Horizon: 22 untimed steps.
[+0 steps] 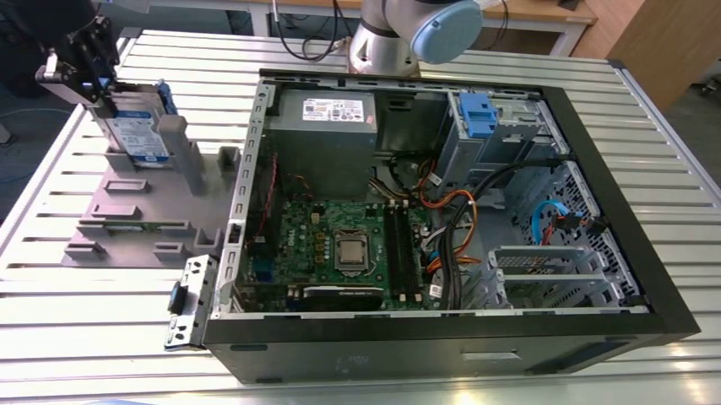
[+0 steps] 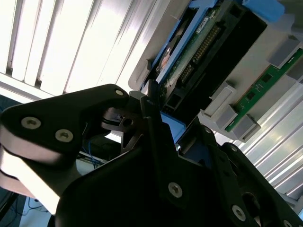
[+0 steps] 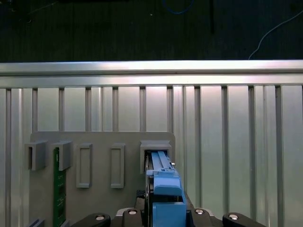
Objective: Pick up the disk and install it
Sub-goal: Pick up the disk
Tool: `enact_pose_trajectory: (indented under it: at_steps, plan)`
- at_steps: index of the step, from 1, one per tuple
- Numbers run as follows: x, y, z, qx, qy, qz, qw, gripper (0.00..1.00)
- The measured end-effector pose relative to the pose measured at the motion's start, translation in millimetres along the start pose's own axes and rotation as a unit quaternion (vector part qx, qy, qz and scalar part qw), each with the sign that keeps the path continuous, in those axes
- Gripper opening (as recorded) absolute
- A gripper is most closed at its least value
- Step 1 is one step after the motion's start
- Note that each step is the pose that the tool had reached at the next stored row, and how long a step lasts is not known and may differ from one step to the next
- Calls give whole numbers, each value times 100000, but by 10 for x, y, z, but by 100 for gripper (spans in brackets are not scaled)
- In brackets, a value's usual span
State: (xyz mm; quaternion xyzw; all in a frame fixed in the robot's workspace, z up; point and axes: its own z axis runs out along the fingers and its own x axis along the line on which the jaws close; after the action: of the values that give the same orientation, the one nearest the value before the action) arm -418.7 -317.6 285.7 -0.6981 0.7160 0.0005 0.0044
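Gripper (image 1: 104, 89) clamped on the disk (image 1: 141, 135), upright in the grey stand (image 1: 141, 202) at the exterior view's ten o'clock — label side (image 1: 144, 145) there, circuit-board face (image 2: 189, 54) in the second wrist view.

Robotics lab or workshop, going by the exterior view: slotted aluminium table (image 1: 79, 337), opened PC case (image 1: 451, 339), robot arm base (image 1: 379, 51) at 12 o'clock, wooden desk (image 1: 541, 13) at 1 o'clock.
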Motion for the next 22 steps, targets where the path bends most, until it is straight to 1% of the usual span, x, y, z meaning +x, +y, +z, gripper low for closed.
enact_pose_trajectory:
  at_steps: [7, 22]
  plan:
    - [0, -3, 1, 18, -8, -2, 100000, 37]
    - [-1, -3, -70, 1, -15, -1, 100000, 37]
